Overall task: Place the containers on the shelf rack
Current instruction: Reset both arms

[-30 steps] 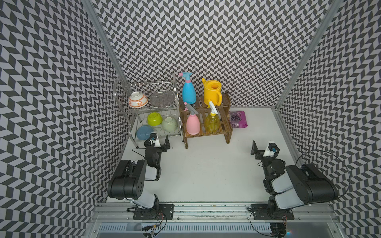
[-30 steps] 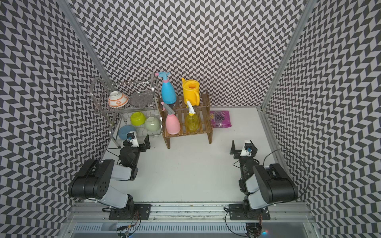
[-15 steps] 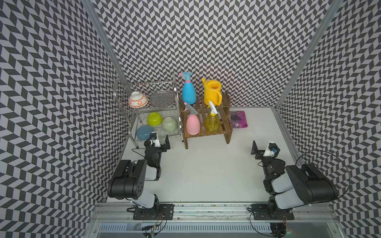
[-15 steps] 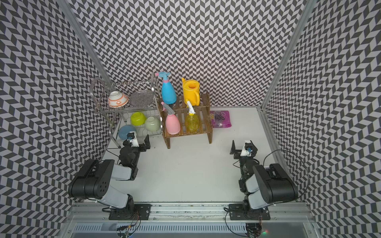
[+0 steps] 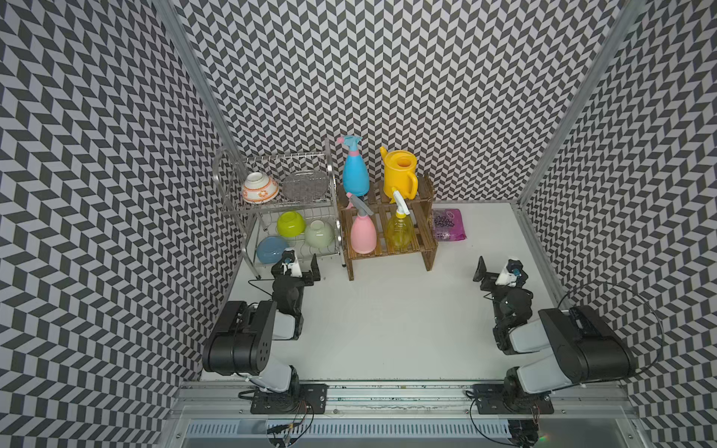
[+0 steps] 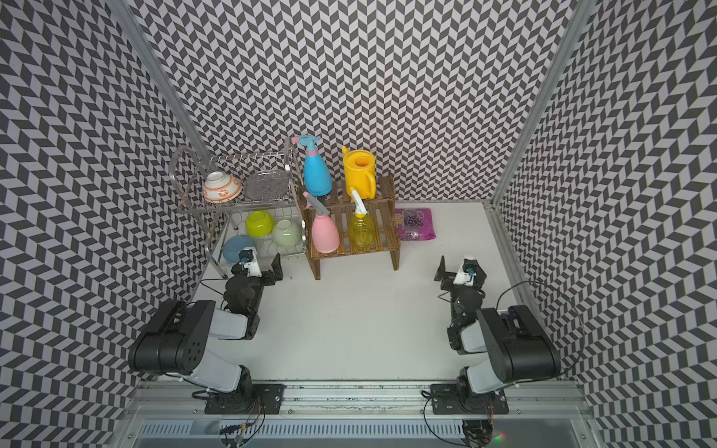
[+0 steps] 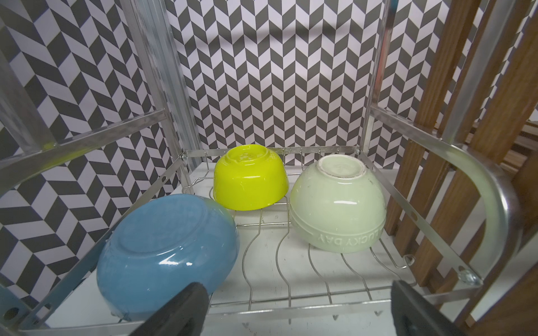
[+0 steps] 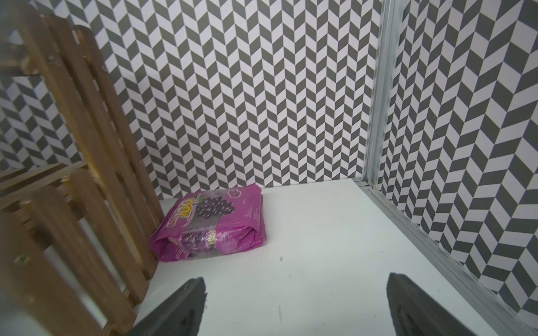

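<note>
All the containers stand on the wooden shelf rack (image 5: 423,240) (image 6: 388,237) in both top views. The blue spray bottle (image 5: 355,176) and the yellow watering can (image 5: 399,178) are on the upper tier. On the lower tier stand the pink bottle (image 5: 363,234) and the translucent yellow bottle (image 5: 399,232). My left gripper (image 5: 300,267) (image 7: 297,308) is open and empty, low in front of the wire dish rack. At the table's right side, well apart from the rack, my right gripper (image 5: 498,271) (image 8: 294,305) is open with nothing in it.
A silver wire dish rack (image 5: 295,201) stands left of the shelf rack, touching it. It holds upturned bowls: blue (image 7: 166,253), lime (image 7: 250,177) and pale green (image 7: 337,203). A purple packet (image 8: 212,227) lies against the shelf rack's right leg. Patterned walls close in three sides.
</note>
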Motion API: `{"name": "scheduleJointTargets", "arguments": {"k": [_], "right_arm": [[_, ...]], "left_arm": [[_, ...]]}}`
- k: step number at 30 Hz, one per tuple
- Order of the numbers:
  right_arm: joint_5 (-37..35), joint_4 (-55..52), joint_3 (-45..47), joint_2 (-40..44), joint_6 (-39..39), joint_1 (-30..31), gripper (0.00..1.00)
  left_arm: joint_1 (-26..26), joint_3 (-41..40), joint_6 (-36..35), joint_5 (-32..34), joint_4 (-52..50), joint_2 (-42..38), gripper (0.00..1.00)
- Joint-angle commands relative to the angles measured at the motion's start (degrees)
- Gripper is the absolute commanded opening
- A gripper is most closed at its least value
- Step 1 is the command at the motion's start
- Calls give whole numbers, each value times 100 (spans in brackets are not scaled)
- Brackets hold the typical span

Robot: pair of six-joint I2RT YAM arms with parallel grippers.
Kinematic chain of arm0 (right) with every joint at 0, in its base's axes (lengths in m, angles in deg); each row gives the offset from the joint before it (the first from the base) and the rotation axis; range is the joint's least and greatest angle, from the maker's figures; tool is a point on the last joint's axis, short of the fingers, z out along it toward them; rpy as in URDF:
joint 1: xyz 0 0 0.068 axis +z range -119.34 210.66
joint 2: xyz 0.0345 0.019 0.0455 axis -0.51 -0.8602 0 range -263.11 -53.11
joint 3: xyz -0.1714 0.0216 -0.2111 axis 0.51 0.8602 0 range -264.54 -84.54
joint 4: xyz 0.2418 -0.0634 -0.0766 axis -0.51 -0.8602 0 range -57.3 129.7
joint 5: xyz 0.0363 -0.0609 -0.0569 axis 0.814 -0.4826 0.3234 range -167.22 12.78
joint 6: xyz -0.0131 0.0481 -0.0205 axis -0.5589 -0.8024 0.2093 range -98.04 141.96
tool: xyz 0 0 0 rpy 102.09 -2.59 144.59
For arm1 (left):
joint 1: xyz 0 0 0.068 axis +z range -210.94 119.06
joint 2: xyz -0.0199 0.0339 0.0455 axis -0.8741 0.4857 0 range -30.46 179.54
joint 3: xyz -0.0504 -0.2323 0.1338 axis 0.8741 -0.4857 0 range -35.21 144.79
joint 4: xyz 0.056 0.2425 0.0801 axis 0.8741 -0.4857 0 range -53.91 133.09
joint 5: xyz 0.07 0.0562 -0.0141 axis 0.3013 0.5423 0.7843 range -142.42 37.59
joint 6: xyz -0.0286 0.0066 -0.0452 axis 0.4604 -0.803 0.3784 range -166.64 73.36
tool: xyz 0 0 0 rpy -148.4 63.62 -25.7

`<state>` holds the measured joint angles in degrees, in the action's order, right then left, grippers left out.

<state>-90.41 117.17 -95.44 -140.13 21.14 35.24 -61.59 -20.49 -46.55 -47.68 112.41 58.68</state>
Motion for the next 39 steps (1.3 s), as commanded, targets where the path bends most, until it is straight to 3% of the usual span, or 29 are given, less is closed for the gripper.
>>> {"name": "scheduleJointTargets", "arguments": {"k": [1,19,27,39], "right_arm": [[-255,-469,-300,-71,-194,-51,100],[-272,-614,-348,-26,-115,-10,100],[-19,1387,884,89,58,20,100],[-94,1187,806,114,30,23,100]], "left_arm": [[21,66,34,-55,40,-46,100],[20,66,30,-55,45,-45,100],[21,66,28,-52,38,-46,100],[18,68,29,-56,38,-46,100]]}}
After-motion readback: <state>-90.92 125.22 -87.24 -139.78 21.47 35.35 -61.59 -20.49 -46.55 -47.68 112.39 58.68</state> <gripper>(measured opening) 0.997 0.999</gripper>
